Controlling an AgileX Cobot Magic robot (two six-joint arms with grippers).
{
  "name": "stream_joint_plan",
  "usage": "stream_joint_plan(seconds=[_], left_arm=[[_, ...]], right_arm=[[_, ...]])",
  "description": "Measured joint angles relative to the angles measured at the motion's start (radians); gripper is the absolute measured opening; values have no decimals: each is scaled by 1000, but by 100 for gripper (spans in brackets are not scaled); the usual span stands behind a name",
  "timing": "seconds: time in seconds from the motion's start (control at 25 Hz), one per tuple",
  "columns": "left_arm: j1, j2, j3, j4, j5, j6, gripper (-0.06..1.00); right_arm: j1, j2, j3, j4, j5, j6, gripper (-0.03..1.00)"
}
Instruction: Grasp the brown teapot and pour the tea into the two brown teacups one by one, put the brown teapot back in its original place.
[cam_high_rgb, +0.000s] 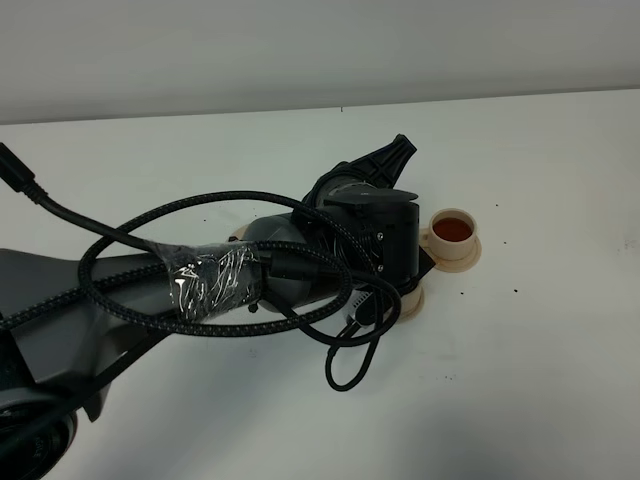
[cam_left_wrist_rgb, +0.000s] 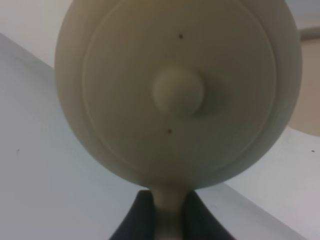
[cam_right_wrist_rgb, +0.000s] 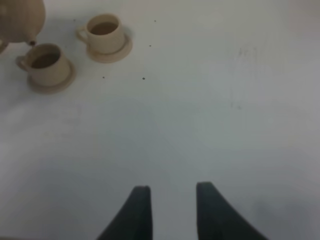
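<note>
The brown teapot (cam_left_wrist_rgb: 175, 95) fills the left wrist view, lid and knob facing the camera. My left gripper (cam_left_wrist_rgb: 167, 202) is shut on its loop handle. In the right wrist view the teapot (cam_right_wrist_rgb: 19, 20) hangs tilted, its spout just over the nearer teacup (cam_right_wrist_rgb: 47, 62); the other teacup (cam_right_wrist_rgb: 105, 32) stands beside it. Both hold dark tea. From above, my left arm (cam_high_rgb: 300, 265) hides the teapot; one teacup (cam_high_rgb: 452, 232) shows reddish tea, and only the saucer edge (cam_high_rgb: 413, 302) of the other shows. My right gripper (cam_right_wrist_rgb: 172, 210) is open over bare table.
A sliver of a pale plate (cam_high_rgb: 238, 238) peeks out behind the left arm. Looped black cables (cam_high_rgb: 200, 300) drape along that arm. The white table (cam_high_rgb: 540, 380) stretches to the right and front, with a few dark specks near the cups.
</note>
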Motion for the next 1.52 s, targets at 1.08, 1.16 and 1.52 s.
stream_joint_plan(seconds=[1.08, 1.16, 1.52], left_arm=[[34, -11, -103, -228, 125, -73, 12], [42, -11, -128, -265, 152, -73, 12], [132, -11, -229, -558, 283, -76, 12]], right_arm=[[0, 0, 0, 0, 0, 0, 24], [0, 0, 0, 0, 0, 0, 24], [0, 0, 0, 0, 0, 0, 24]])
